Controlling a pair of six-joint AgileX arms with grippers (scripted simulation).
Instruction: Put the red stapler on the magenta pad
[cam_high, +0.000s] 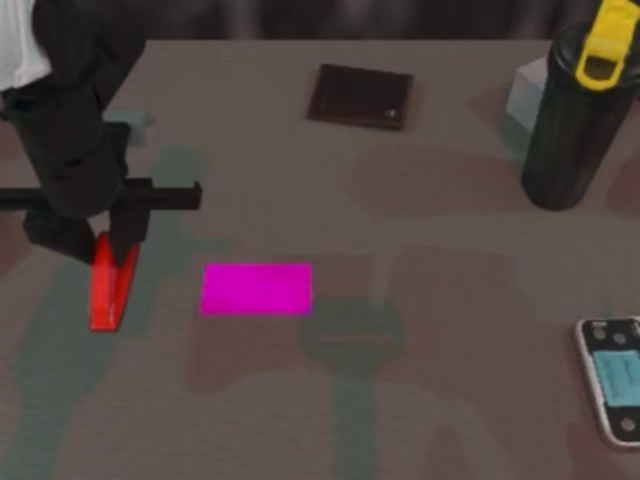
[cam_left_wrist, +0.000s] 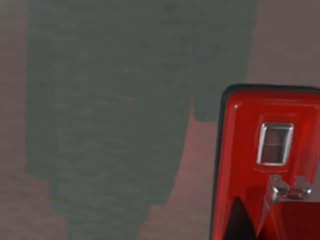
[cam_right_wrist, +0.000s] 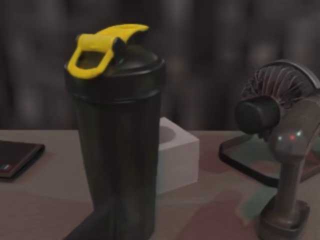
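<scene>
One red stapler (cam_high: 112, 283) under the left pincer (cam_high: 118, 245), grip indiscernible; one magenta pad (cam_high: 257, 289) apart.

I see a dark brown wallet (cam_high: 360, 96) lying flat near the table's far edge, about mid-width. At the far right corner a tall black shaker bottle (cam_high: 575, 120) stands upright with a yellow loop lid; a pale white block (cam_high: 528, 96) sits just behind it, touching or nearly so, I can't tell. A phone-like device (cam_high: 612, 378) with a light blue screen lies at the right edge, toward the near corner. From the right wrist I also get a small dark desk fan (cam_right_wrist: 280, 145) standing beside the bottle.
</scene>
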